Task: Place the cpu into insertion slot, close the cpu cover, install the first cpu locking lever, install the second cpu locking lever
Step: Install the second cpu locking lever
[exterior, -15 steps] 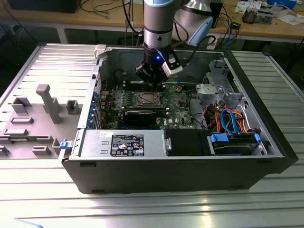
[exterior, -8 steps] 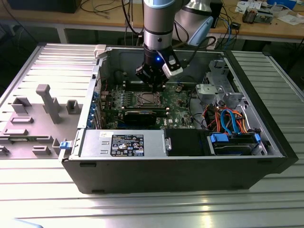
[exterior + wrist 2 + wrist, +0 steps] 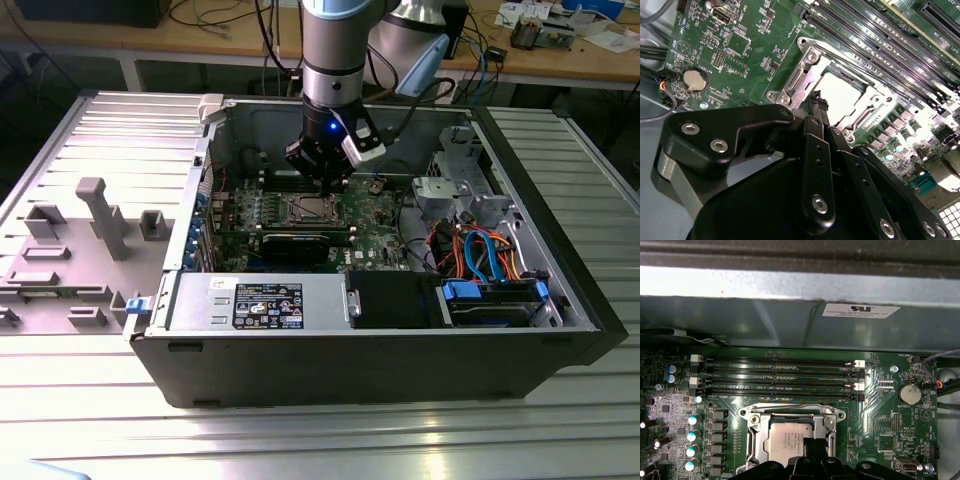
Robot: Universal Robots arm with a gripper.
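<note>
- Directly above the socket, the gripper hangs inside the open computer case; its black fingers look drawn close together, nothing visibly between them.
- Below the fingertips sits the cpu in the insertion slot — silver top exposed.
- The cpu cover frames the chip; whether it lies fully flat, I cannot tell.
- Memory slots run just beside the socket's edge, the case wall beyond them.

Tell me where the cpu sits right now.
The cpu lies in the insertion slot on the green board, beside the long memory slots in both wrist views, with the gripper directly over it.
</note>
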